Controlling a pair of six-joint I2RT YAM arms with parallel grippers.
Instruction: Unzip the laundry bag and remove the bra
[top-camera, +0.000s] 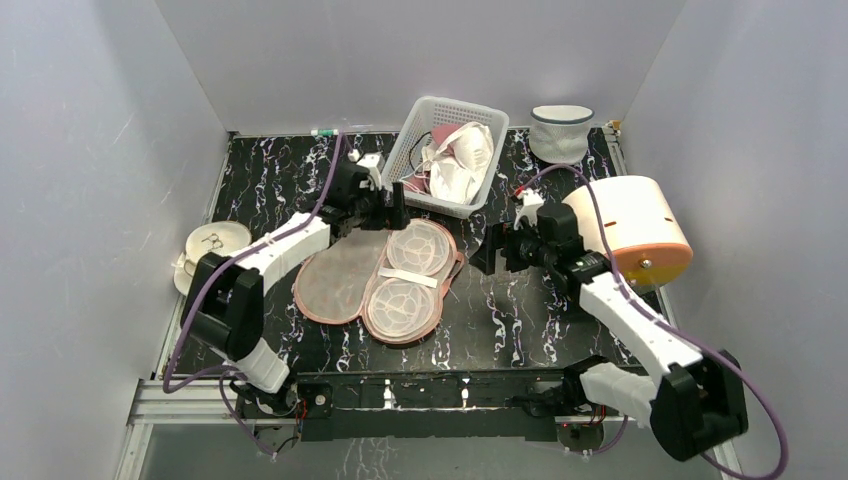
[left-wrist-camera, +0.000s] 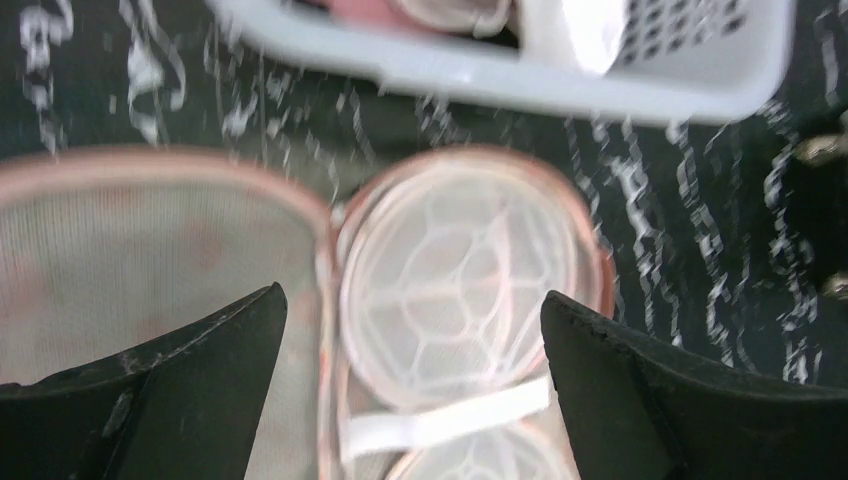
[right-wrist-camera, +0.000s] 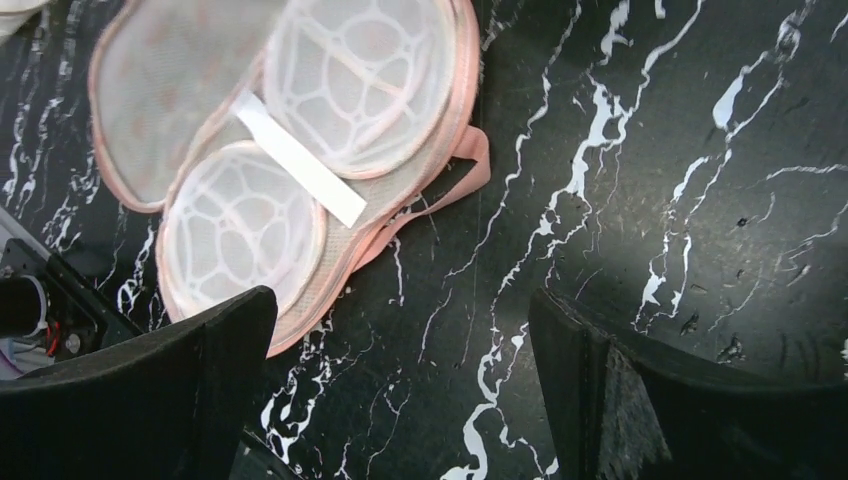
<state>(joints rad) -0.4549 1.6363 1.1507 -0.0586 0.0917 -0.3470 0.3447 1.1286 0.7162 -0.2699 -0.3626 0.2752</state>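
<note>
The peach-pink laundry bag (top-camera: 385, 275) lies unzipped and spread flat on the black marble table. Its left half is bare mesh. Its right half shows two round white cage cups with a white strap across them. No bra shows inside it. A white bra (top-camera: 462, 160) lies in the white basket (top-camera: 415, 120) behind the bag. My left gripper (top-camera: 395, 212) is open and empty, hovering over the bag's far edge (left-wrist-camera: 460, 260). My right gripper (top-camera: 487, 250) is open and empty, over bare table just right of the bag (right-wrist-camera: 350, 70).
The basket (left-wrist-camera: 560, 75) also holds something pink. A white mesh tub (top-camera: 560, 130) stands at back right. A cream drum with an orange rim (top-camera: 630, 230) sits by the right arm. A cream round case (top-camera: 212, 245) lies at the left edge.
</note>
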